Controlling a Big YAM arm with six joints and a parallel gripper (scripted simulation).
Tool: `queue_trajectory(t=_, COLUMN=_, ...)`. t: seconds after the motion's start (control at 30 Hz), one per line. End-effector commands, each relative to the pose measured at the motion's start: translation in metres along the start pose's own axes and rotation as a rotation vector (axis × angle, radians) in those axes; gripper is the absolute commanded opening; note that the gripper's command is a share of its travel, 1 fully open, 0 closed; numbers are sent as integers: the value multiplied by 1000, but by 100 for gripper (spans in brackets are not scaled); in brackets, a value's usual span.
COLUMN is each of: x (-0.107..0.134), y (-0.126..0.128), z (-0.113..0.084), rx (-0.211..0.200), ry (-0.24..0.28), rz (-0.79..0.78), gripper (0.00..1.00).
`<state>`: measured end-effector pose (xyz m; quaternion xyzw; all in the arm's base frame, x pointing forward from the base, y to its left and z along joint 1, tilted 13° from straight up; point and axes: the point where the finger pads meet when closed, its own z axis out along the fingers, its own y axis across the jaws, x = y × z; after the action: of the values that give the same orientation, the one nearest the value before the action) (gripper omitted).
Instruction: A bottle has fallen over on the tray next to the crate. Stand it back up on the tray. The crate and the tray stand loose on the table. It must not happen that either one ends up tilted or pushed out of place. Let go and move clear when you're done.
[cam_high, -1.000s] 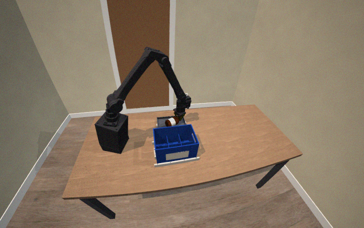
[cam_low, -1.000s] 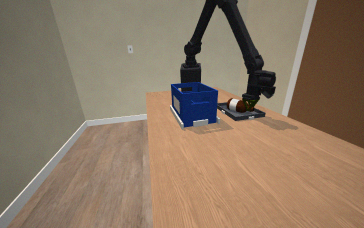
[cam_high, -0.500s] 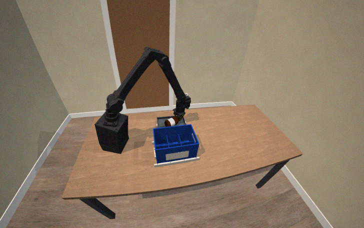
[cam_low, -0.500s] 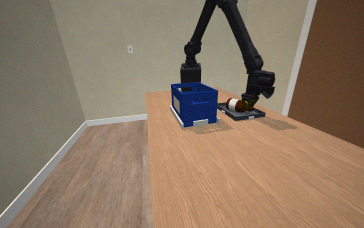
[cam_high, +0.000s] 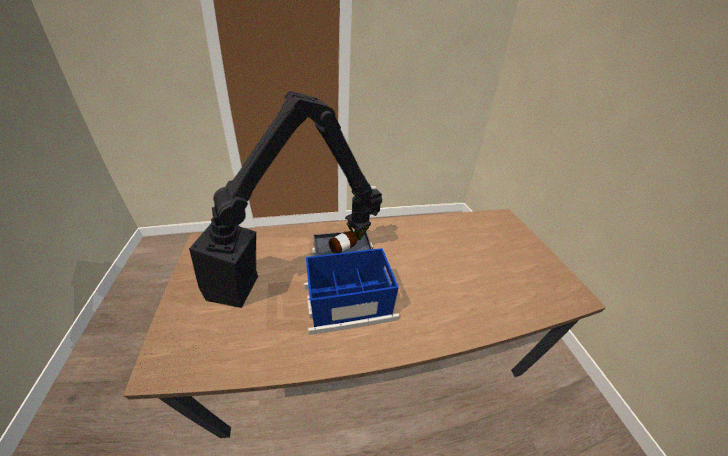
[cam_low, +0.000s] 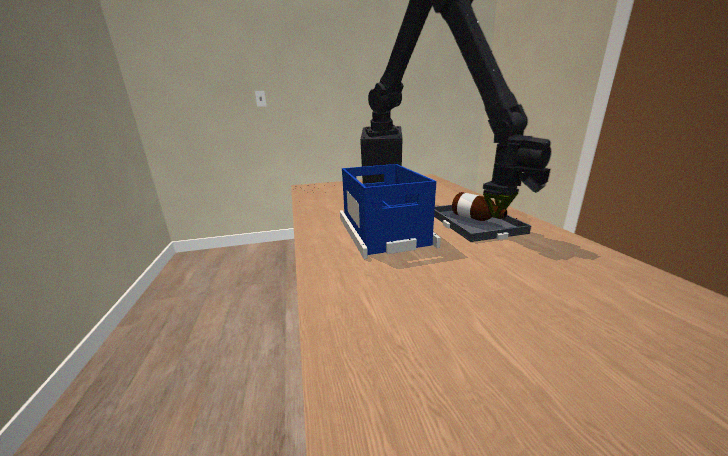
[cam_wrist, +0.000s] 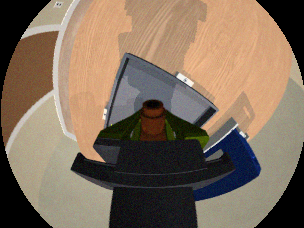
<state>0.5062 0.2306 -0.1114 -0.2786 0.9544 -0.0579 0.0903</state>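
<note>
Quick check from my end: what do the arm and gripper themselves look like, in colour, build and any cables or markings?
The arm is matte black throughout, built of long boxy links with rounded joints, on a black block-shaped base. The gripper has a wide black body and olive-green fingers. No cables or markings show.
</note>
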Motion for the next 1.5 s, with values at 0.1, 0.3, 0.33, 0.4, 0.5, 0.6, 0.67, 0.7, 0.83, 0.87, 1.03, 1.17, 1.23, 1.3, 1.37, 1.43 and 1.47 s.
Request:
queue_trajectory(t=0.1, x=-18, y=3, z=-37, rx=4, ry=-44, rz=0, gripper=0)
queue_trajectory(t=0.3, x=-18, y=2, z=-47, rx=5, ry=-47, rz=0, gripper=0)
queue_trajectory(t=0.33, x=-16, y=3, z=-48, rx=5, ry=-43, rz=-1, gripper=0)
queue_trajectory(t=0.4, x=-16, y=3, z=-51, rx=5, ry=-43, rz=0, gripper=0)
queue_trajectory(t=0.5, x=-19, y=2, z=-56, rx=6, ry=-49, rz=1, gripper=0)
queue_trajectory(t=0.6, x=-16, y=3, z=-58, rx=5, ry=-44, rz=-1, gripper=0)
queue_trajectory(t=0.67, x=-14, y=3, z=-61, rx=5, ry=-41, rz=0, gripper=0)
queue_trajectory(t=0.7, x=-16, y=3, z=-63, rx=5, ry=-44, rz=0, gripper=0)
queue_trajectory(t=0.83, x=-16, y=3, z=-71, rx=5, ry=-45, rz=0, gripper=0)
queue_trajectory(t=0.87, x=-15, y=3, z=-72, rx=5, ry=-43, rz=0, gripper=0)
queue_trajectory(t=1.03, x=-18, y=2, z=-83, rx=5, ry=-48, rz=1, gripper=0)
queue_trajectory(t=1.17, x=-16, y=3, z=-86, rx=5, ry=-46, rz=-1, gripper=0)
queue_trajectory(t=1.23, x=-15, y=3, z=-89, rx=5, ry=-43, rz=0, gripper=0)
queue_trajectory(t=1.3, x=-17, y=2, z=-94, rx=5, ry=-48, rz=1, gripper=0)
queue_trajectory(t=1.37, x=-18, y=2, z=-98, rx=5, ry=-51, rz=1, gripper=0)
queue_trajectory(t=1.43, x=-18, y=2, z=-102, rx=5, ry=-51, rz=1, gripper=0)
queue_trajectory(t=1.47, x=-18, y=2, z=-104, rx=5, ry=-51, rz=1, gripper=0)
